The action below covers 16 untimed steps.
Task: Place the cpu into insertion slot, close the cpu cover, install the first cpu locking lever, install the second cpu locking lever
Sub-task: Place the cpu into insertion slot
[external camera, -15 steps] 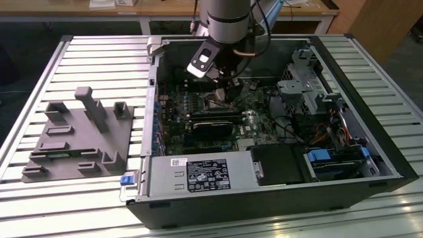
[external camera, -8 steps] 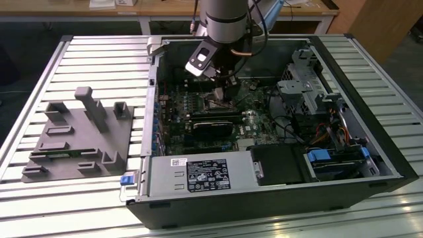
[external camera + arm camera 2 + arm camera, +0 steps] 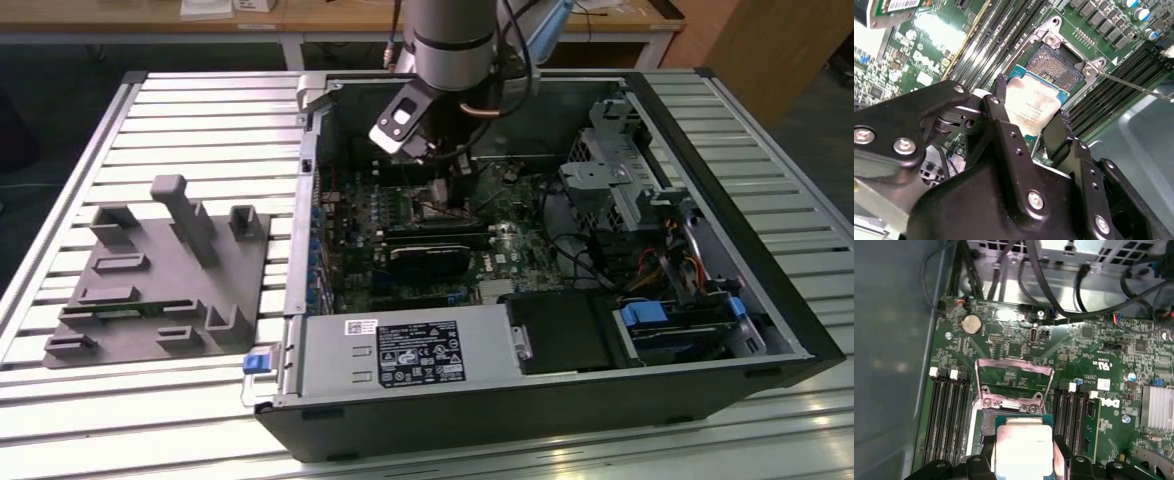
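In the second wrist view the gripper (image 3: pixel 1032 100) has its two black fingers (image 3: pixel 1000 87) clamped on opposite edges of the cpu (image 3: pixel 1036 107). The cpu hangs just before the slot (image 3: pixel 1054 65), its far edge at the slot's near border; I cannot tell if they touch. The dark centre of the slot is bare. A thin lever (image 3: pixel 1134 86) sticks out free from one slot corner. In the first wrist view the cover (image 3: pixel 1013 403) stands swung up beyond the cpu, over the green board (image 3: pixel 1019 347). In the exterior view the arm (image 3: pixel 447 40) reaches down from the upper middle of the frame into the case (image 3: pixel 534 410), which lies on a slatted table (image 3: pixel 160 100); a grey fixture (image 3: pixel 160 280) lies at the exterior view's left.
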Each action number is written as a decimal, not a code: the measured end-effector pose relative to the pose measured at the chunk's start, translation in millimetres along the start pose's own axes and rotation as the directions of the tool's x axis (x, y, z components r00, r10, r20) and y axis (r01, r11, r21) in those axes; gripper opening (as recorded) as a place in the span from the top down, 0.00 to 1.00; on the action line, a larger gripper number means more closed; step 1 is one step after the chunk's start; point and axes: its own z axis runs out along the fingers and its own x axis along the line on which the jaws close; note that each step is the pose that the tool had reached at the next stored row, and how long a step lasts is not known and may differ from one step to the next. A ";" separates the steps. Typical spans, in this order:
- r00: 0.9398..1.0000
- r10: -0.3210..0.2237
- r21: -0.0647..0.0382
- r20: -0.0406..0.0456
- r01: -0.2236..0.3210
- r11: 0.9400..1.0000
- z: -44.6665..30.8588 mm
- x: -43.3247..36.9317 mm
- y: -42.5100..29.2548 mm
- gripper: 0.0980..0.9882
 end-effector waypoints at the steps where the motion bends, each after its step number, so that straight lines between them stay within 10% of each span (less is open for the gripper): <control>1: 1.000 0.012 0.000 0.001 -0.012 1.000 0.7 0.1 -0.2 0.50; 16: 0.997 0.077 0.001 0.008 -0.077 0.997 14.0 9.5 -6.6 0.50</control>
